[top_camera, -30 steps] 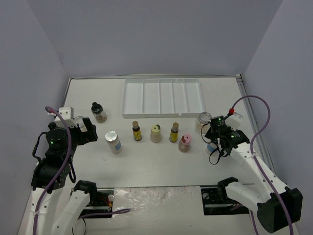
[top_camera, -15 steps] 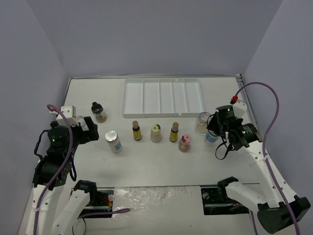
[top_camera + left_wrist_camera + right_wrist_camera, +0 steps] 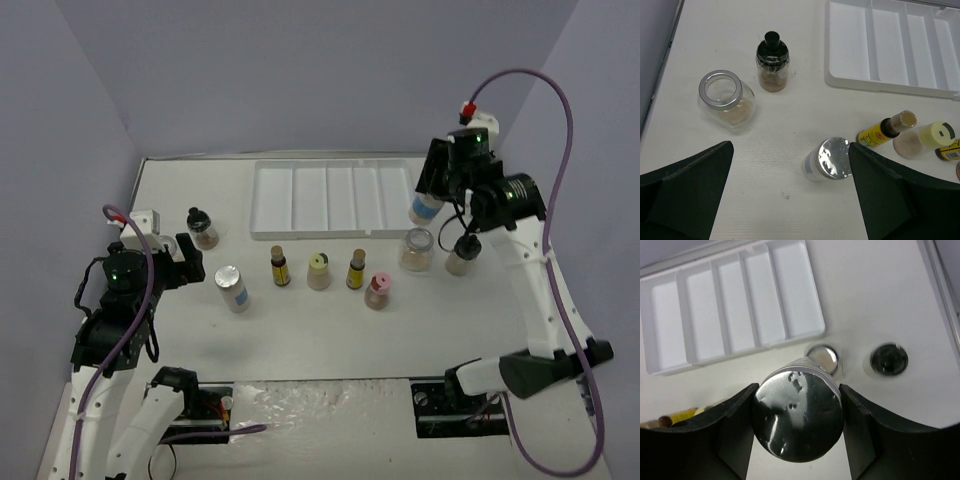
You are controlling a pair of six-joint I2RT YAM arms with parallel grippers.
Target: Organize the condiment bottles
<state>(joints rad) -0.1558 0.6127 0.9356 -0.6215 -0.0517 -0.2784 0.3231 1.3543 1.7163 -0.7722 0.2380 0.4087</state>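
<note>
My right gripper (image 3: 430,195) is shut on a blue-labelled clear bottle (image 3: 424,208), held high in the air just off the right end of the white tray (image 3: 335,198). The right wrist view shows that bottle's silver cap (image 3: 797,415) squeezed between both fingers. Standing in a row on the table are two amber bottles (image 3: 280,267) (image 3: 356,269), a yellow-capped bottle (image 3: 318,271) and a pink-capped bottle (image 3: 377,291). My left gripper (image 3: 790,165) stays open and empty above a silver-capped bottle (image 3: 829,159).
A black-capped jar (image 3: 772,61) and a clear jar of tan powder (image 3: 726,99) sit at the left. Another clear jar (image 3: 417,249) and a dark-capped jar (image 3: 460,258) stand below my right gripper. The tray's compartments hold nothing.
My right gripper has lifted the blue-labelled bottle off the table at the right and carried it up and back toward the tray's right end. The left arm shifted slightly.
</note>
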